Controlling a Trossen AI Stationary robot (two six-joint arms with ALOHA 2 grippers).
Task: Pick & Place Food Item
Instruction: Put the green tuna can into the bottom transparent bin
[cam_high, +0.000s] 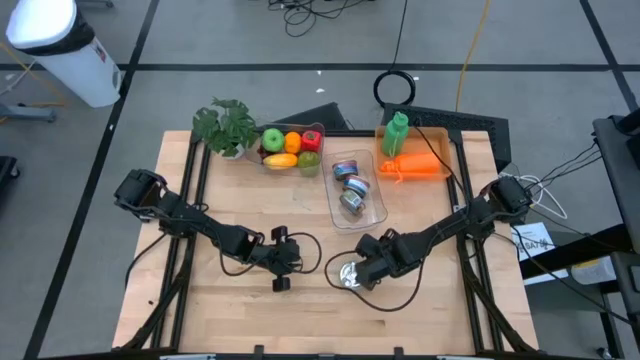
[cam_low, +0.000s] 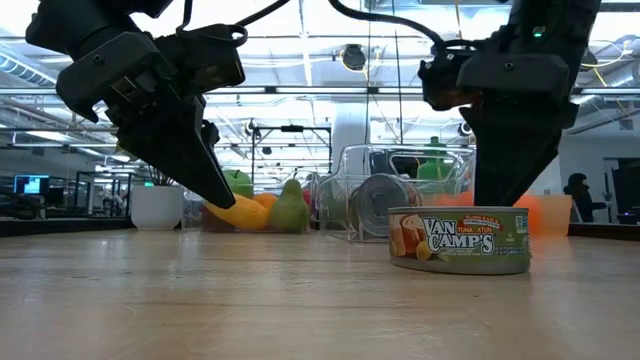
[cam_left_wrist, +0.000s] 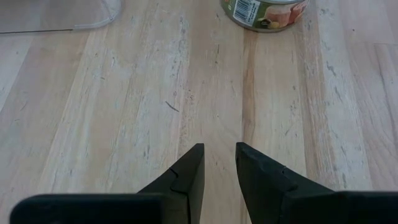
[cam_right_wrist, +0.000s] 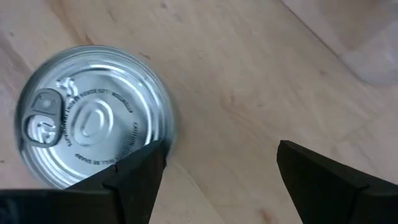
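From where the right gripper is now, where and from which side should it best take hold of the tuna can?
Grip the tuna can across its round side wall, coming straight down from above. It stands upright on the table with its flat pull-tab lid up, low and wide. The right gripper, open, sits beside it, so it probably must shift over first.

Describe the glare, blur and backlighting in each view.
Low view: bright ceiling lights leave both arms as dark silhouettes; the tuna can is sharp, the fruit behind it soft. Right wrist view: the can's lid shines, and the right gripper fingers blur. Left wrist view: even light on the table.
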